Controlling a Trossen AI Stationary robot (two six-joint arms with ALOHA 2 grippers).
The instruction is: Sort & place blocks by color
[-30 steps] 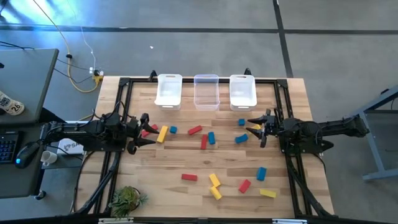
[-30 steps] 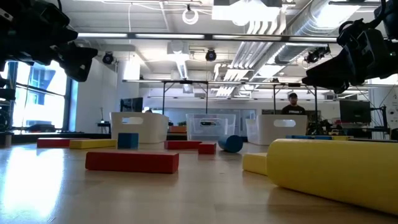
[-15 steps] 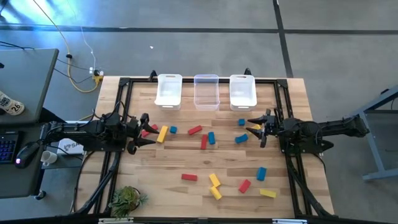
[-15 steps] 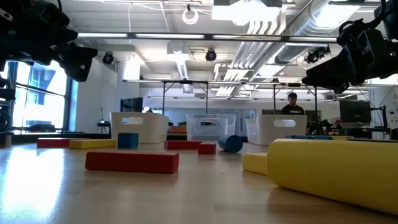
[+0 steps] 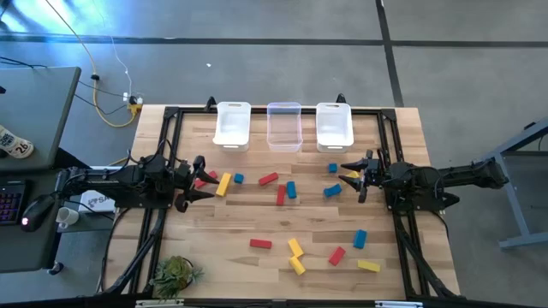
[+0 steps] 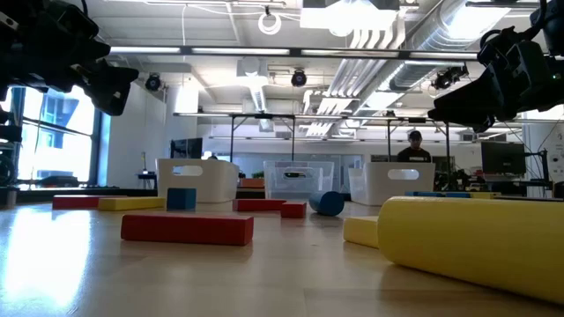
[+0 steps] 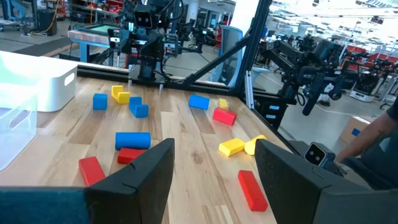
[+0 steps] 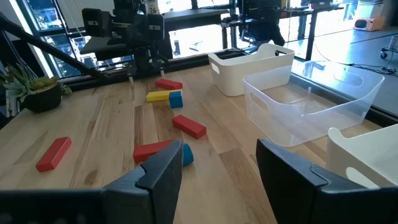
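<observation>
Counted from above, the blocks (image 5: 291,190) number roughly fifteen: five red, five yellow and five blue, though those tucked by the grippers are hard to tell for sure. All lie loose on the wooden table (image 5: 231,227), none in a bin. Taking the table as a clock face seen from overhead, the three bins (image 5: 284,126) stand in a row at 12 o'clock: a white one, a clear one and another white one, close together but apart. A red and a yellow bar with a small blue block sit at 9 o'clock, just beside the left gripper (image 5: 202,181), which hangs there with its fingers spread and nothing between them. The right gripper (image 5: 354,176) waits at 3 o'clock, fingers likewise parted and empty, with a yellow block just beside it and two blue ones near. Two red bars and a blue one lie about the centre; two reds, three yellows and a blue scatter from 6 toward 4 o'clock. Bare wood lies open between the bins and the central blocks, and across the 7 o'clock corner, where a small plant (image 5: 174,275) sits at the table's edge
</observation>
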